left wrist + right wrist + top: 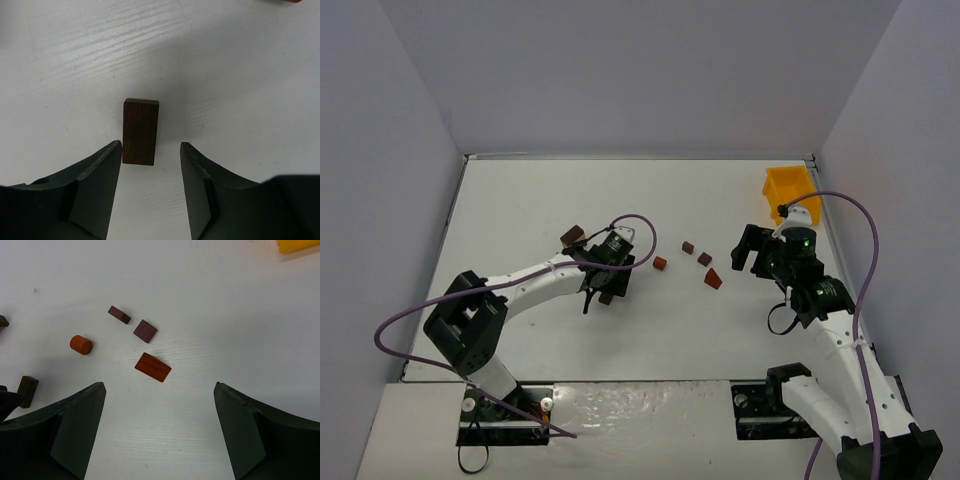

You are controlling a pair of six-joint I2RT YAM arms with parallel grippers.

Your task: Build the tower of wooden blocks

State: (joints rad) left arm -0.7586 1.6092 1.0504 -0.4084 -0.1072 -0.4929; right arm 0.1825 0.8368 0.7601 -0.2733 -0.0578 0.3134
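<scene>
Lying apart on the white table [520,200], the wood blocks [152,367] are tiny pieces, some dark brown and some red-brown. In the top view they all sit left of the yellow bin [790,188]. Only the left wrist view shows that the left gripper [150,146] is still above a dark brown block [140,131], not yet around it. The right gripper [159,386], near the bin, is spread wide and holds nothing. I cannot tell what is inside the bin.
</scene>
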